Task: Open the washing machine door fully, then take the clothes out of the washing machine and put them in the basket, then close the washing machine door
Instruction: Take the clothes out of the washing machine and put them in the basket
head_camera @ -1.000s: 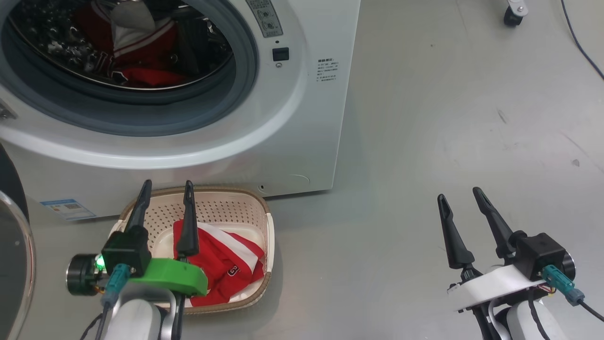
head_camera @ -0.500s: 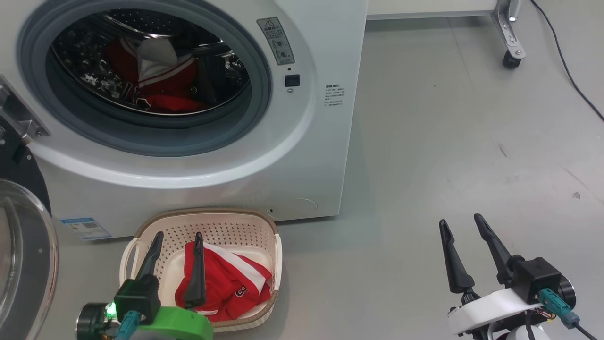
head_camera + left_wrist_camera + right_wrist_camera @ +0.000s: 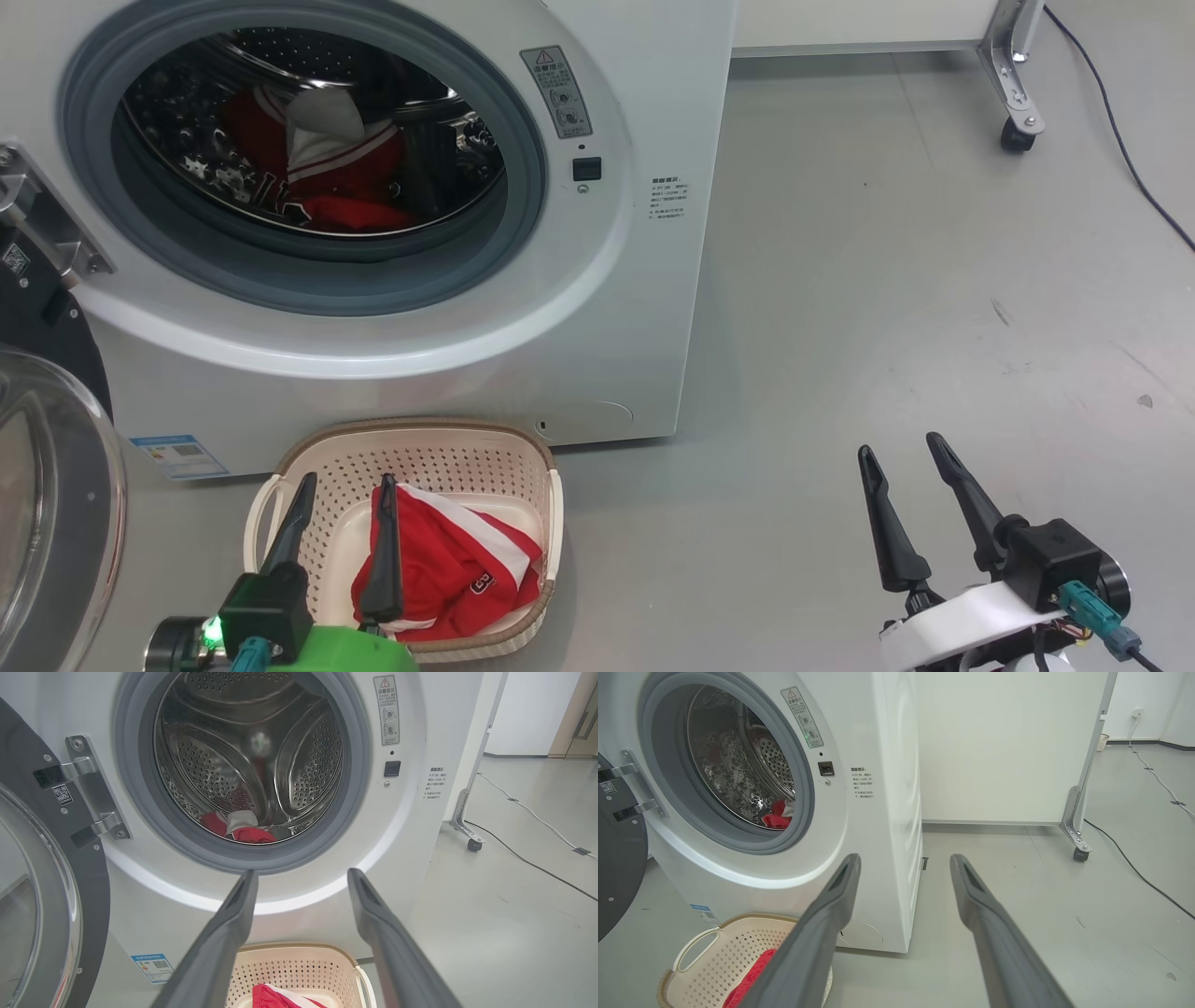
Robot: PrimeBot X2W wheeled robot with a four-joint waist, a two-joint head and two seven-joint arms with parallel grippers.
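Some clothes (image 3: 322, 191) lie in the washing machine (image 3: 597, 308) drum, with one red-white piece (image 3: 457, 560) in the basket (image 3: 429, 457) on the floor (image 3: 887, 280) just in front. The washing machine door (image 3: 56, 504) is swung open at left. Over the basket the left gripper (image 3: 347, 480) is spread and empty; the right gripper (image 3: 899, 446) is spread and empty over the floor.

On my right wrist camera, the right gripper (image 3: 904, 858) has its two fingers spread wide apart. To the left I see the washing machine (image 3: 882, 742), with its door (image 3: 619, 877) standing open at the frame's left edge. Red clothes (image 3: 777, 819) lie low in the steel drum. The basket (image 3: 738, 947) sits on the floor just before the machine, with a red garment (image 3: 747, 980) in it.
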